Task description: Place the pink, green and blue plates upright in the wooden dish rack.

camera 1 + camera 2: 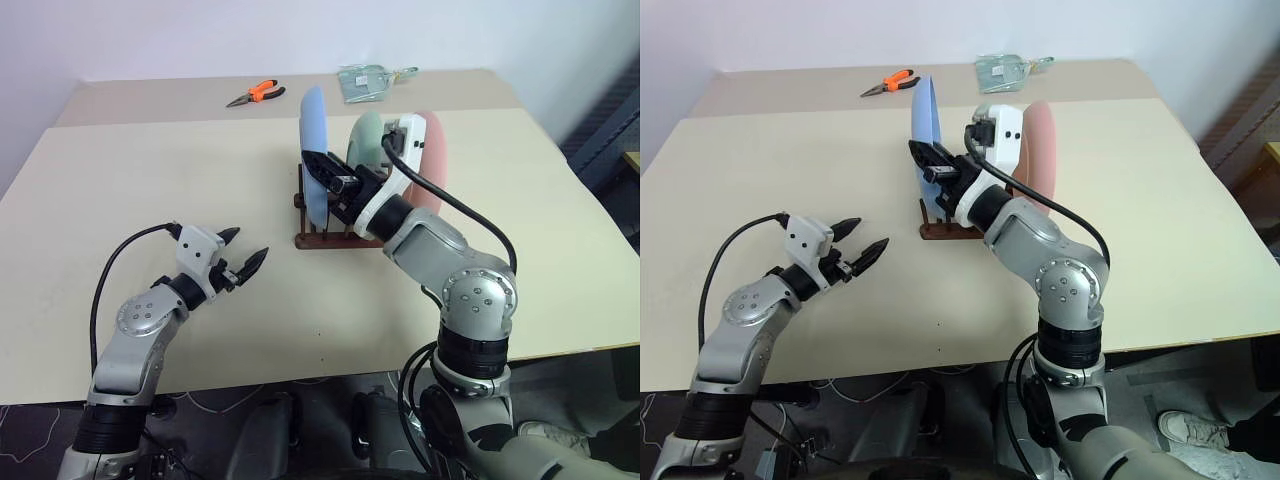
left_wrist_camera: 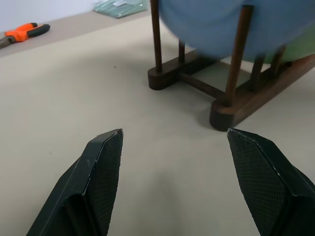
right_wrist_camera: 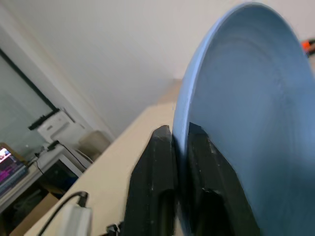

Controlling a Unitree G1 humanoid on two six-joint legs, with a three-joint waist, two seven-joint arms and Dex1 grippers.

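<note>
The blue plate (image 1: 314, 150) stands upright at the left end of the wooden dish rack (image 1: 322, 240). The green plate (image 1: 366, 135) and the pink plate (image 1: 432, 165) stand upright to the right of it, partly hidden by my right arm. My right gripper (image 3: 179, 142) is shut on the blue plate's rim (image 3: 256, 98), one finger on each face. My left gripper (image 1: 243, 255) is open and empty, held low over the table to the left of the rack, pointing toward its base (image 2: 231, 105).
Orange-handled pliers (image 1: 255, 94) and a clear plastic packet (image 1: 370, 80) lie at the table's far edge. Bare tabletop (image 1: 150, 170) stretches to the left of the rack and in front of it.
</note>
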